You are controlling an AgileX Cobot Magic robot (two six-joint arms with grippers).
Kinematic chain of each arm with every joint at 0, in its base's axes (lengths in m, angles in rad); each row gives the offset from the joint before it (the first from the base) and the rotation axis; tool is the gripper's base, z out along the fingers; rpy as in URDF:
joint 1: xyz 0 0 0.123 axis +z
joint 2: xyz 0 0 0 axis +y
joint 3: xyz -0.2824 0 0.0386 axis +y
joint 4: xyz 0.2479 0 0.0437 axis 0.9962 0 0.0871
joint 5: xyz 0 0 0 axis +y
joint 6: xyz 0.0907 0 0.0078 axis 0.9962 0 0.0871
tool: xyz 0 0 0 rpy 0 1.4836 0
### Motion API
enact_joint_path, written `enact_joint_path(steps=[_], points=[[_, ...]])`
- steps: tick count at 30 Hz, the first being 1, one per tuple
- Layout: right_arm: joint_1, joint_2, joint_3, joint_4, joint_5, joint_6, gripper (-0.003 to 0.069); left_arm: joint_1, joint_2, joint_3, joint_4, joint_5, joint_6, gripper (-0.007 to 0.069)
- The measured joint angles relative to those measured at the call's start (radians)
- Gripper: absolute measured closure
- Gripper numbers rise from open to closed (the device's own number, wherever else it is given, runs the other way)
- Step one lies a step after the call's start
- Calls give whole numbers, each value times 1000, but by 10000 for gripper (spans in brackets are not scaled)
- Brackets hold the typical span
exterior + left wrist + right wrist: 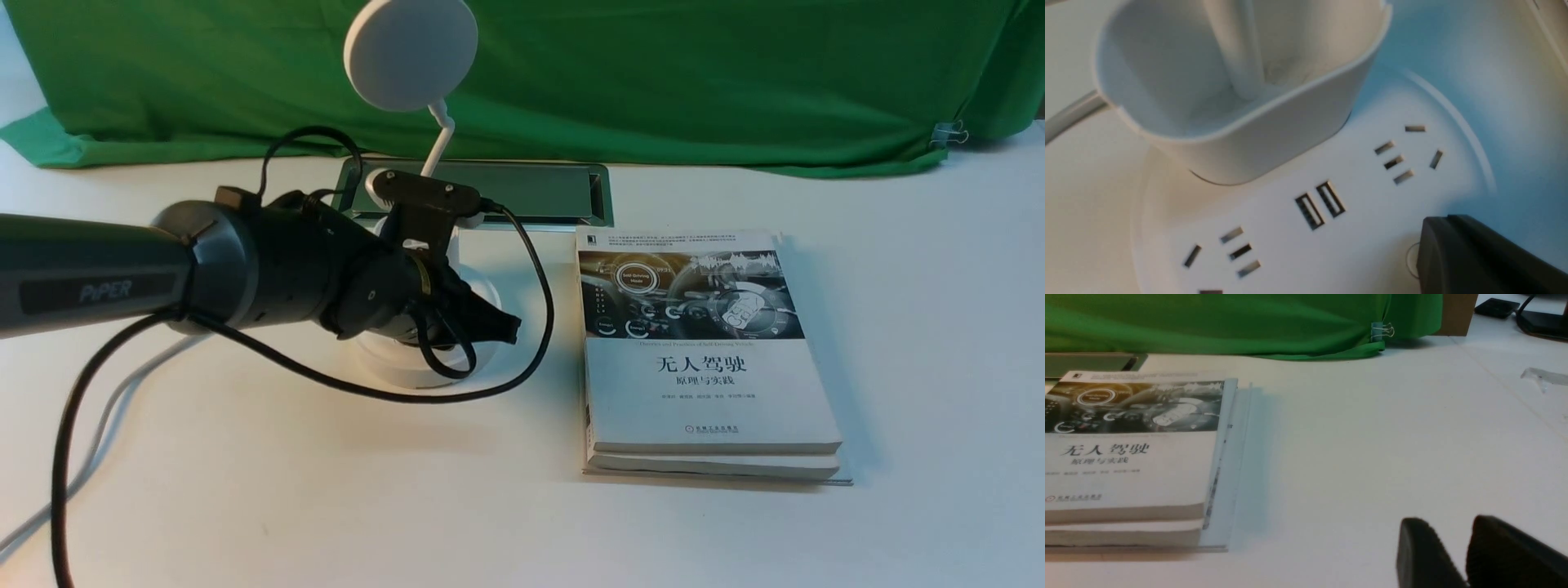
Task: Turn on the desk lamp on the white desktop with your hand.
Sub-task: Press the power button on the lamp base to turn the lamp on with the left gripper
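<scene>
Lamp (411, 55) stood at the left of the tabletop (702, 531), near the cable slot (522, 192); books (710, 351) to its right. Left hand (1425, 249) observed over the lamp's base (1355, 228), fingertips closed together beside a round button (1413, 261); contact cannot be determined. Right hand (1439, 543) seen over the tabletop, its fingers held slightly apart, with nothing gripped.

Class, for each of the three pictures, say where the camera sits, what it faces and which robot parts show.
Front: between the arms, facing forward over the desk lamp; left arm shows.
Left wrist: faces the lamp's base; left gripper shows.
Right wrist: faces books; right gripper shows.
Front and right wrist share the books.
</scene>
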Motion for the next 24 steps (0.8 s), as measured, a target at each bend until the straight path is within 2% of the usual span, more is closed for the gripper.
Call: enact_joint_path(steps=[11,17,24], points=[[0,0,0,0,-1,0,418,0,0,4,-24,0,-69,623],[0,0,0,0,0,0,418,0,-3,61,-78,-85,-110,623],[0,0,0,0,0,0,418,0,-5,60,-84,-107,-116,623]])
